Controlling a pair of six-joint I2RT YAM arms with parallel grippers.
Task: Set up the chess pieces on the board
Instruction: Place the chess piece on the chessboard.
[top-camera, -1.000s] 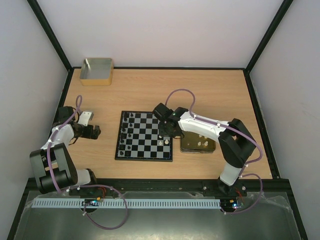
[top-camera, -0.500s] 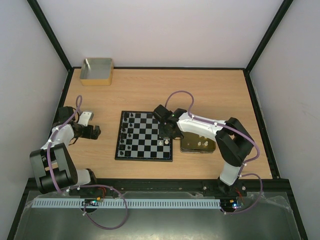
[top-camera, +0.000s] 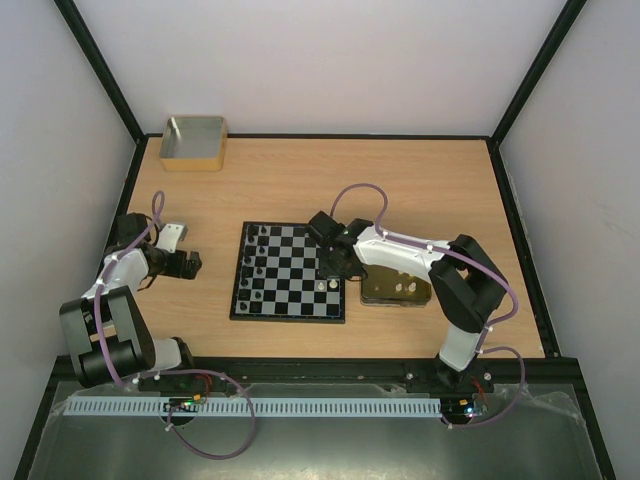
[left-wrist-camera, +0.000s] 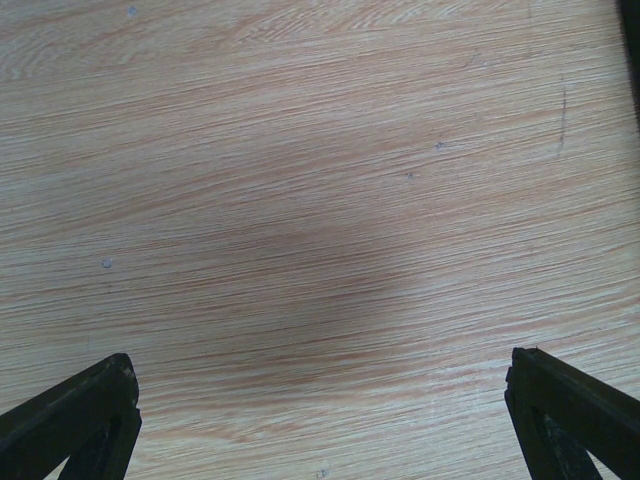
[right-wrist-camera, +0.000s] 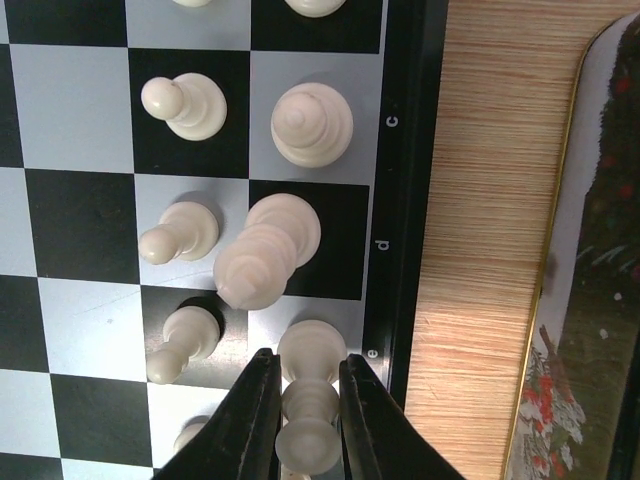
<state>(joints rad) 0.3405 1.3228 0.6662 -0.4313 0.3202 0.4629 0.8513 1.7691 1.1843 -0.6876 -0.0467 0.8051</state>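
Nearest us, our left hand (top-camera: 185, 263) hangs at 9 o'clock of the board (top-camera: 290, 305), fingers spread wide over bare worktop (left-wrist-camera: 320, 200) and holding nothing; we judge it is parked clear so the other arm can work. On the board's 3 o'clock edge our right hand (right-wrist-camera: 307, 365) pinches a tall cream-white piece (right-wrist-camera: 308, 400), its base at the edge square marked e; whether it rests there or hangs just above we cannot tell; so narrow a grip, we judge, spares the white neighbours (right-wrist-camera: 268, 250) packed just beside it. Along the 9 o'clock side stand the black pieces (top-camera: 255, 262). Just beside the board at 3 o'clock, the gold tin (top-camera: 372, 297) holds a few pale pieces (top-camera: 405, 285), likely awaiting their turn. Far off at 11 o'clock the grey box (top-camera: 193, 165) looks empty but for a pale streak we cannot identify.
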